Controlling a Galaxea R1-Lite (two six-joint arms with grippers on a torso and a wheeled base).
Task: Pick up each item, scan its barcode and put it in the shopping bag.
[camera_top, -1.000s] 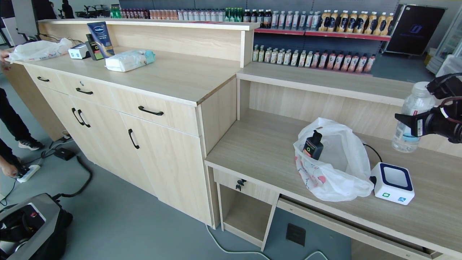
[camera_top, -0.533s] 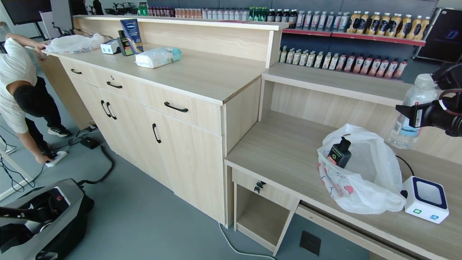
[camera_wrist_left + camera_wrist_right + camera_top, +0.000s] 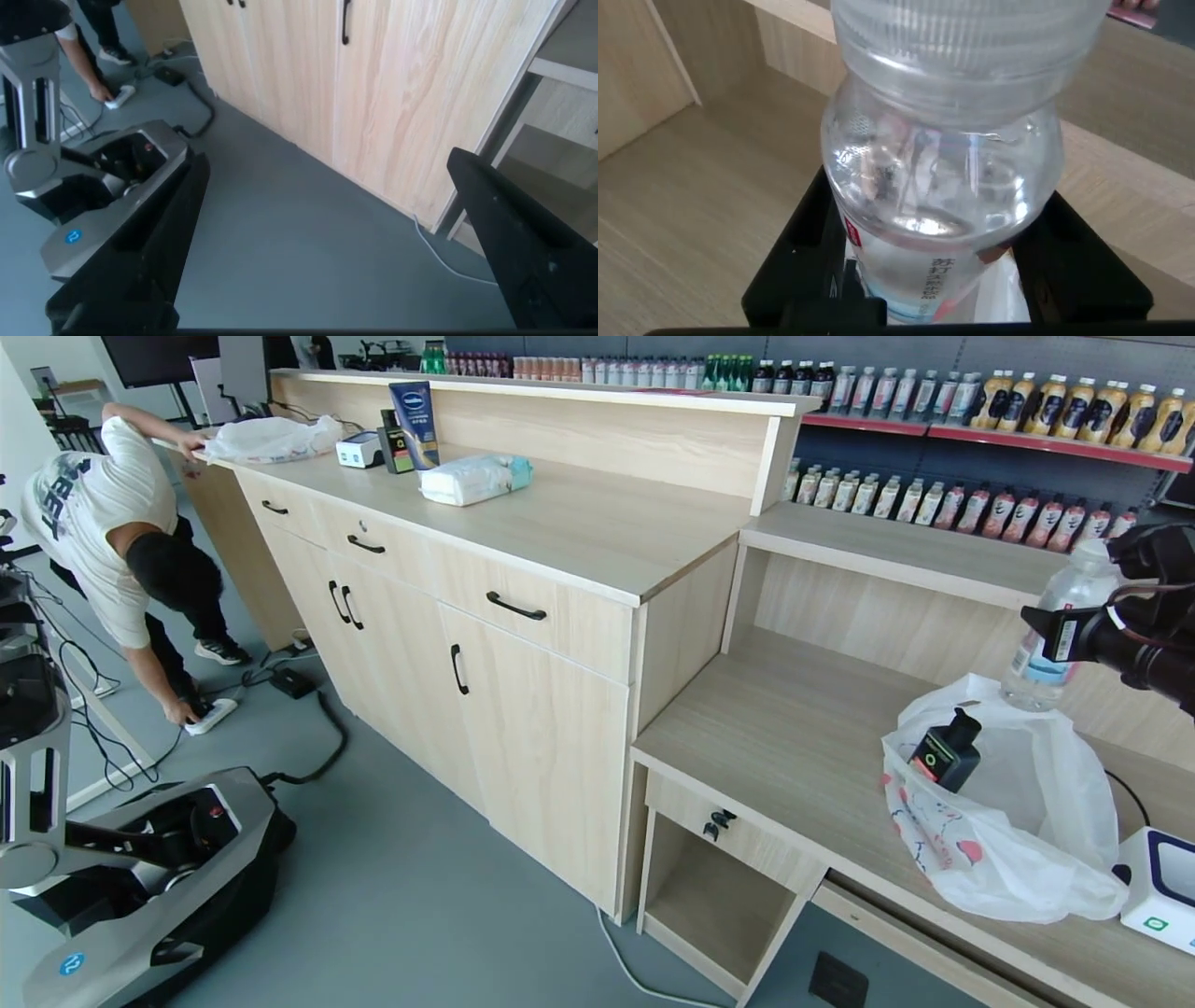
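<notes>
Black fingers (image 3: 799,271) of right gripper (image 3: 1053,633) clamped around clear plastic water bottle (image 3: 1074,583), upright near far rim of white plastic shopping bag (image 3: 1008,840). Left gripper (image 3: 327,168) spread wide, empty. Likely risks: slick bottle slipping; bagging unscanned.

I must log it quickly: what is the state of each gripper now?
Left gripper: open, holding nothing.
Right gripper: shut on the bottle.
</notes>
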